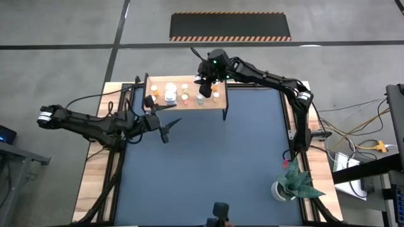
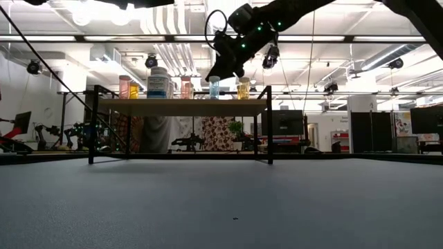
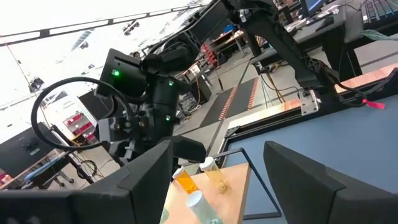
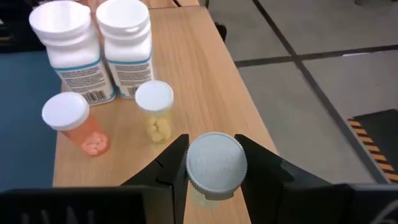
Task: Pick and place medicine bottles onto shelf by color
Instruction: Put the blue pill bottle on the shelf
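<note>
The wooden shelf (image 1: 189,104) stands at the mat's far edge. It carries two large white bottles (image 4: 99,50), an orange bottle (image 4: 78,127), a yellow one (image 4: 154,115) and others. My right gripper (image 4: 213,165) is above the shelf's far side (image 1: 203,83), to the right of those bottles. It is shut on a small pale greenish bottle with a white cap. My left gripper (image 1: 167,128) is open and empty over the mat, just in front of the shelf's left part. It also shows in the left wrist view (image 3: 221,186). My right gripper pinches the small bottle's white cap (image 4: 196,165) on two opposite sides between its two fingers. The fingers come in at a slant. The bottle stands upright below them, its pale body (image 4: 200,198) over the shelf board. I cannot tell whether its base rests on the board.
A white pot with a green plant (image 1: 289,186) stands at the mat's near right corner. Cables lie beyond the table's right edge (image 1: 353,135). The shelf's thin black legs (image 2: 269,131) stand on the mat. The dark mat (image 1: 214,164) lies open in front of the shelf.
</note>
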Action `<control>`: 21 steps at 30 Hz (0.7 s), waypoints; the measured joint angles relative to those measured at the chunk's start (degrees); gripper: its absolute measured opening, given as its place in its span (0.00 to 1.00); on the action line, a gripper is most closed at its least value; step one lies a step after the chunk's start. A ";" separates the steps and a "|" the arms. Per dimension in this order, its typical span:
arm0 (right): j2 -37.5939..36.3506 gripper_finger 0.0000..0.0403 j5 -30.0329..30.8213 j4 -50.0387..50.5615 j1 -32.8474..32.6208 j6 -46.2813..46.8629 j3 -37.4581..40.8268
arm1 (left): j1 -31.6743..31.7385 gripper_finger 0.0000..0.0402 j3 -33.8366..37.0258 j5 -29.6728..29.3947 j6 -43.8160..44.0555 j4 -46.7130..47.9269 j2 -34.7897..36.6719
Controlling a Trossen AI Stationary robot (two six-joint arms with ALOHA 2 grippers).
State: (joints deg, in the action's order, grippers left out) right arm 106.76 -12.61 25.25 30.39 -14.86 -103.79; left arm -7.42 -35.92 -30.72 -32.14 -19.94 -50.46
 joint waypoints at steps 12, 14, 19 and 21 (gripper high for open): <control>0.17 0.28 -0.07 1.42 -0.02 2.65 1.28 | 0.02 0.59 0.04 0.00 -0.04 -0.02 -0.13; 0.19 0.27 -0.06 1.07 -0.11 3.31 1.80 | 0.02 0.59 0.04 -0.02 -0.07 -0.02 -0.13; 0.20 0.27 -2.41 0.01 -0.13 4.90 2.58 | 0.02 0.59 0.04 -0.01 -0.09 -0.02 -0.13; 0.20 0.28 -2.86 -0.30 -0.15 5.84 2.72 | 0.02 0.59 0.04 0.00 -0.09 -0.02 -0.13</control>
State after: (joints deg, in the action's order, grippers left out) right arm 106.96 -15.48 24.95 30.24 -9.01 -101.07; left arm -7.40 -35.88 -30.72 -32.23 -19.97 -50.59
